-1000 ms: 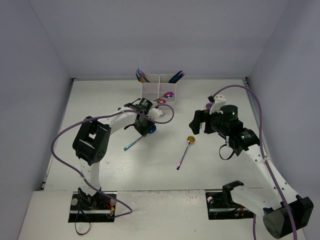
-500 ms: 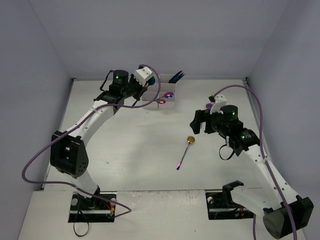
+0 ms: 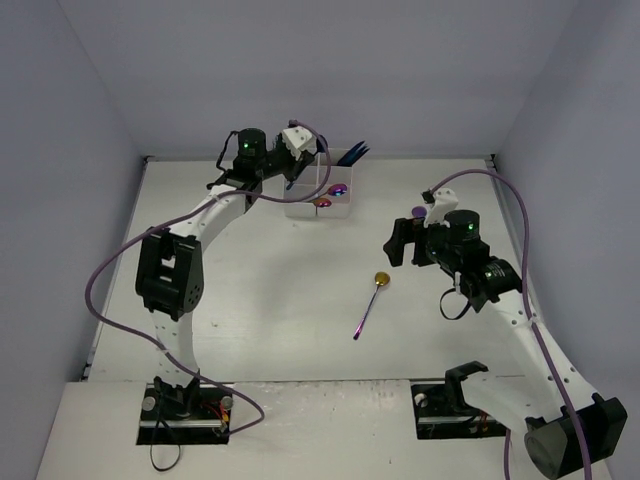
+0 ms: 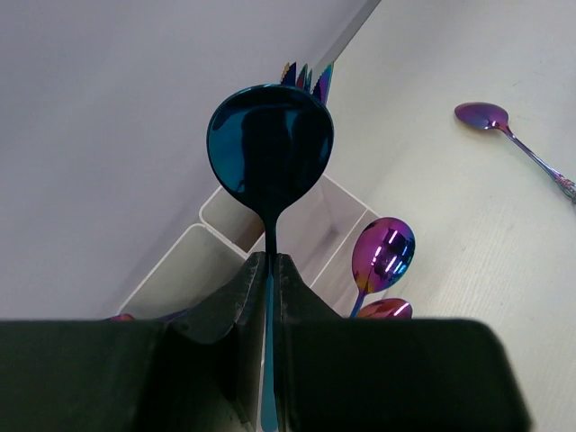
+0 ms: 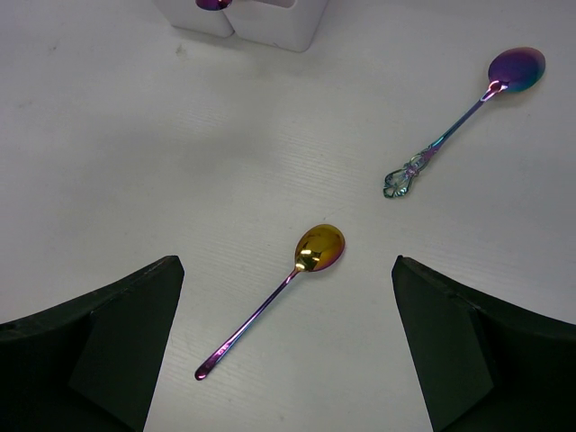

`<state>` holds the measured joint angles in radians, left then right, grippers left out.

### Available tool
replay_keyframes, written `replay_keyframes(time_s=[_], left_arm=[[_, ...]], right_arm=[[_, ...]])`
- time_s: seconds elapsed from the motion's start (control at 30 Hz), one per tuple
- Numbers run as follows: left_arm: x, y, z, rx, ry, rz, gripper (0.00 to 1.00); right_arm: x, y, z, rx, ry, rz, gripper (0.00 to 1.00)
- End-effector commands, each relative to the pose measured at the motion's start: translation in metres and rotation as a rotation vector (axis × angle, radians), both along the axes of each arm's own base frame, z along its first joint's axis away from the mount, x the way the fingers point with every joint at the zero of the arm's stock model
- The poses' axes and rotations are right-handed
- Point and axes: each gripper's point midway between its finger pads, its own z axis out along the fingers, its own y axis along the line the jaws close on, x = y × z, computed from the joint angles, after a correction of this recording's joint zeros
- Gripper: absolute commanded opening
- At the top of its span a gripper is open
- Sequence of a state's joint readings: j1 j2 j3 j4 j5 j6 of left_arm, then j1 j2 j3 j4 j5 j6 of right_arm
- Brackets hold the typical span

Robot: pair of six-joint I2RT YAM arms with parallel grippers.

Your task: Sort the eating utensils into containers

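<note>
Sorting status: part done, three pcs outstanding. Item 1, containers [image 3: 302, 186]: white compartment block at far edge of table [image 3: 230, 320], already holding stock. We log a purple spoon [image 4: 382, 252] and a pink-copper spoon [image 4: 385, 309] standing bowl-up in the near compartments, plus dark blue pieces [image 3: 352, 153] sticking out of a rear one (prob. forks or knives, too small for us to be sure). Item 2, blue spoon [image 4: 270, 148]: in transit, bowl up, handle pinched between the clenched jaws of the left gripper [image 4: 270, 261], held above the containers, not yet dropped in. Item 3, gold-bowl spoon [image 5: 310, 256]: loose on table, mid-field, purple handle, well apart from the block. Item 4, iridescent spoon [image 5: 508, 72]: loose on table w/ ornate handle end, to the right of the block. Right gripper [image 5: 283, 342]: jaws spread wide, nothing in them, hovering over item 3. We judge that deposit of item 2 comes first, then pickup of items 3 and 4.
</note>
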<state>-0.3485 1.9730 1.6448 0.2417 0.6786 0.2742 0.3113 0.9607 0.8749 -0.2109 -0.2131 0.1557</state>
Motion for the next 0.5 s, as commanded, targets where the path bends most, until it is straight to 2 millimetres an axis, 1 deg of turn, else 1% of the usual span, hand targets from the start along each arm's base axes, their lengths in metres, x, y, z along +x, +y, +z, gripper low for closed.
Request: replay_keyframes(time_s=[0.0, 0.13, 0.17, 0.3, 0.4, 0.47], left_arm=[[0.007, -0.012, 0.068, -0.125, -0.203, -0.074, 0.0], [0.016, -0.015, 0.049, -0.15, -0.174, -0.086, 0.0], [0.018, -0.016, 0.042, -0.148, -0.162, -0.086, 0.0], [0.021, -0.016, 0.023, -0.131, -0.14, -0.079, 0.0], [0.021, -0.008, 0.006, -0.108, -0.116, -0.055, 0.0], [0.022, -0.004, 0.0, -0.103, -0.107, -0.044, 0.0]], right_arm=[[0.012, -0.003, 0.021, 0.005, -0.069, -0.019, 1.0], [0.014, -0.004, 0.019, 0.0, -0.063, -0.021, 1.0], [0.014, -0.005, 0.019, -0.001, -0.062, -0.022, 1.0], [0.014, -0.006, 0.018, 0.0, -0.062, -0.028, 1.0], [0.014, -0.007, 0.016, 0.002, -0.055, -0.029, 1.0], [0.014, -0.007, 0.014, 0.002, -0.05, -0.029, 1.0]])
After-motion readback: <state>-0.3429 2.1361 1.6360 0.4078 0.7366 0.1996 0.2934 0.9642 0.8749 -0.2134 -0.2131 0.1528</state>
